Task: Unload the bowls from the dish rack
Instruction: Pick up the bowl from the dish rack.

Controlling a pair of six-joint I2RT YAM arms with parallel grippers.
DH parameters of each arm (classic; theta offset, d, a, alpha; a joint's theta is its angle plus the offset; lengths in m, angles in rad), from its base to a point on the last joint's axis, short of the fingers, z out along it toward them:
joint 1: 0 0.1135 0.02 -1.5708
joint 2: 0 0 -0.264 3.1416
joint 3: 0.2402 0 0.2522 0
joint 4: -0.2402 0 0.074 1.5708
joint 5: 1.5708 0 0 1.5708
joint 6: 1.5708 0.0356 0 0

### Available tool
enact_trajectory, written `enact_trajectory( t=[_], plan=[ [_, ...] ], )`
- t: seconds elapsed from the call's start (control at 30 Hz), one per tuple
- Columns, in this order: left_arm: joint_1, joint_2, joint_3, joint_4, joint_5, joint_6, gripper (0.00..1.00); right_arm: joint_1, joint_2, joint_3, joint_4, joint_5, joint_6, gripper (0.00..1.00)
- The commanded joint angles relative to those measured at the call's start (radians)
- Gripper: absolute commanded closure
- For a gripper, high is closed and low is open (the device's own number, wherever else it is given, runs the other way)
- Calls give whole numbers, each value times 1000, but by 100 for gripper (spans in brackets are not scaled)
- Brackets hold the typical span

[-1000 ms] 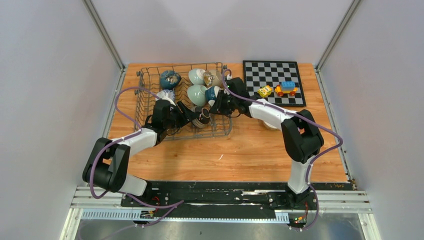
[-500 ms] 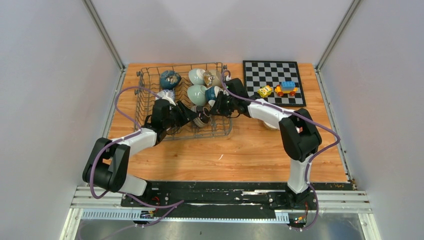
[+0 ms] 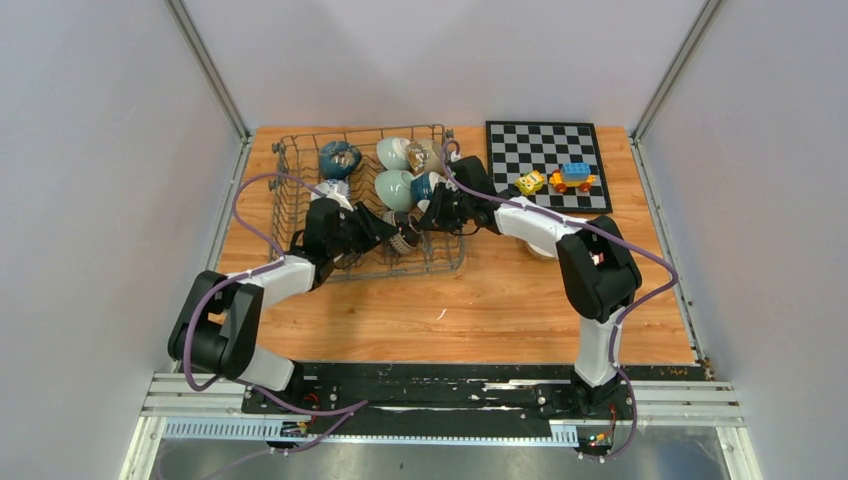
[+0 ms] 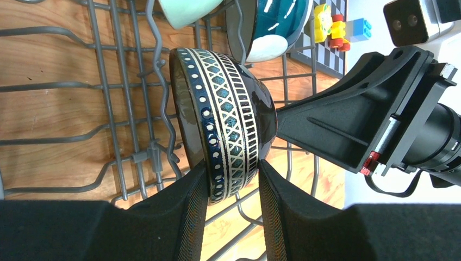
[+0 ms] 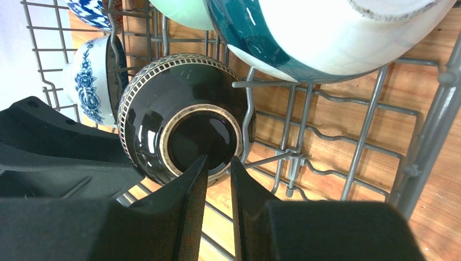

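One patterned bowl [image 4: 228, 114] between left end effector [image 4: 232, 167] fingers [image 4: 182, 217].

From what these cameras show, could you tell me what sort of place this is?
Probably a robotics test cell, not a kitchen: grey walls enclose a wooden table, two arms are bolted to its near edge, and a chessboard with toy blocks sits beside the dish rack.

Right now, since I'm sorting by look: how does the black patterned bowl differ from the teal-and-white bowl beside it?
The black patterned bowl carries a lattice band under its rim; the teal-and-white bowl is plain. The left tool is closing on the black patterned bowl's wall and the right tool pinches its foot ring; the teal-and-white bowl is held by neither. Both sit on edge in the dish rack.
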Motion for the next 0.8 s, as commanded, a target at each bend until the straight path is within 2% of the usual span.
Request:
enact_trajectory(
  t=[0.0,0.57,0.77],
  plan=[
    [-23,21,30,72,66,-1,61,12,18,28,-25,-9,-10,75],
    [-51,51,55,131,79,-4,77,11,7,14,-33,2,-20,76],
    [-52,63,43,182,88,-18,82,7,-10,6,-38,15,-35,73]
  ],
)
